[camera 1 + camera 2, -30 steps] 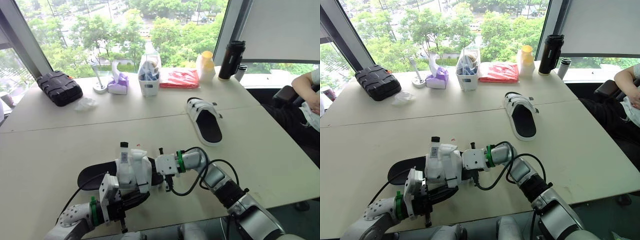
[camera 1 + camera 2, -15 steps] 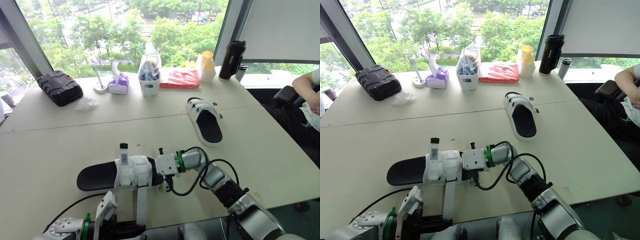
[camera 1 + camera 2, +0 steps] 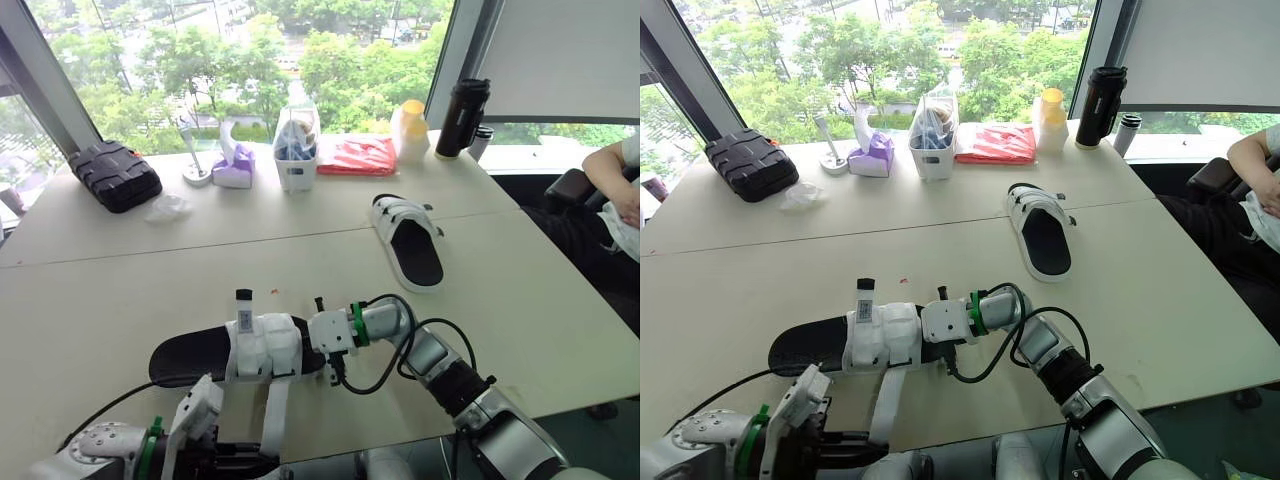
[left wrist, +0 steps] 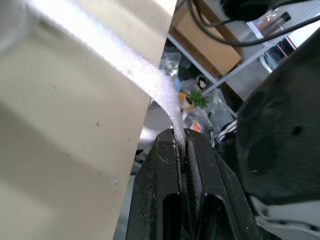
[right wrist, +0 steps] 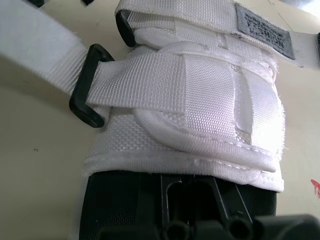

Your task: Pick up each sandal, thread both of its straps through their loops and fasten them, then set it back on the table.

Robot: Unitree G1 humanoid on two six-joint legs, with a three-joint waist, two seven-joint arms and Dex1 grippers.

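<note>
White strap (image 4: 125, 65) runs taut from the near sandal (image 3: 200, 355) down over the front edge of the counter (image 3: 120, 270), at the lower left of the eye views. The left gripper (image 4: 181, 142) has its two black fingers pressed together on the strap's free end, with the webbing pinched flat between them just off the counter's edge.

The near sandal lies flat on the counter in the lower left-centre, black footbed up, with its white upper near the end that faces the right gripper (image 3: 318, 355). The right gripper's fingers are shut and resting on that end of the sandal. In the right wrist view the pulled strap passes through a black loop (image 5: 87, 82) at the side of the upper, while a second band sits folded across the top.

The second sandal (image 3: 410, 245) rests alone at the centre right, well apart from both grippers.

Along the far edge by the window stand a black case (image 3: 115, 175) at the upper left, a purple tissue box (image 3: 236, 172), a white caddy (image 3: 297, 150), a red packet (image 3: 358, 157), a yellow-capped bottle (image 3: 412, 130) and a black flask (image 3: 463, 118). A person's arm (image 3: 615, 170) shows at the right edge.
</note>
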